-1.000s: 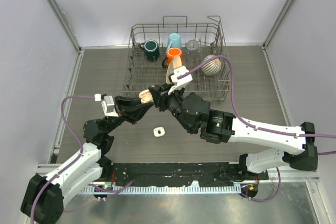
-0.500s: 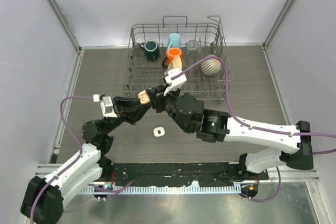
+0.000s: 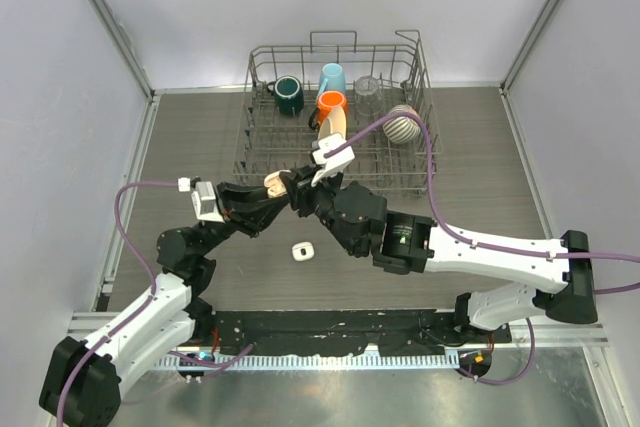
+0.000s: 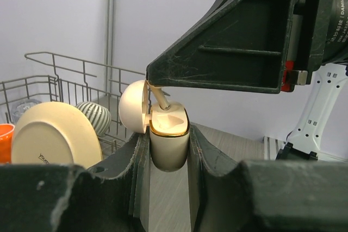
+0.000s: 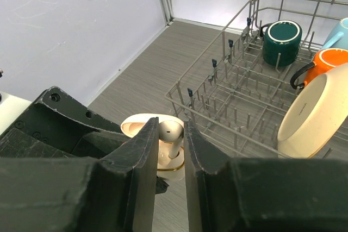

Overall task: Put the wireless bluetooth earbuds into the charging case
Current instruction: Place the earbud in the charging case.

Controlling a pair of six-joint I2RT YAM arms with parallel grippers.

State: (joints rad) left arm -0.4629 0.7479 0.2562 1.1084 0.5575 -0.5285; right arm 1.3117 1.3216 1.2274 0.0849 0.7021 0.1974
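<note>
My left gripper [image 4: 169, 153] is shut on a cream charging case [image 4: 169, 142] with a gold rim, held upright above the table with its lid [image 4: 132, 106] open. My right gripper [image 5: 170, 134] is shut on a white earbud [image 5: 171, 132], whose stem [image 4: 161, 100] points down into a slot of the case [image 5: 175, 171]. In the top view both grippers meet at the case [image 3: 277, 184], left gripper [image 3: 268, 197] from the left, right gripper [image 3: 298, 189] from the right. A small white object [image 3: 302, 250] lies on the table below them. Other earbuds are not visible.
A wire dish rack [image 3: 258, 147] stands just behind the grippers. It holds a green mug [image 3: 289, 94], a blue mug [image 3: 332, 78], an orange mug [image 3: 331, 103], a glass [image 3: 368, 88], a striped bowl [image 3: 404, 125] and a cream plate [image 5: 315, 115].
My right arm has shifted slightly left, bringing the earbud closer onto the case. My left gripper has barely moved. The small white object has not moved.
</note>
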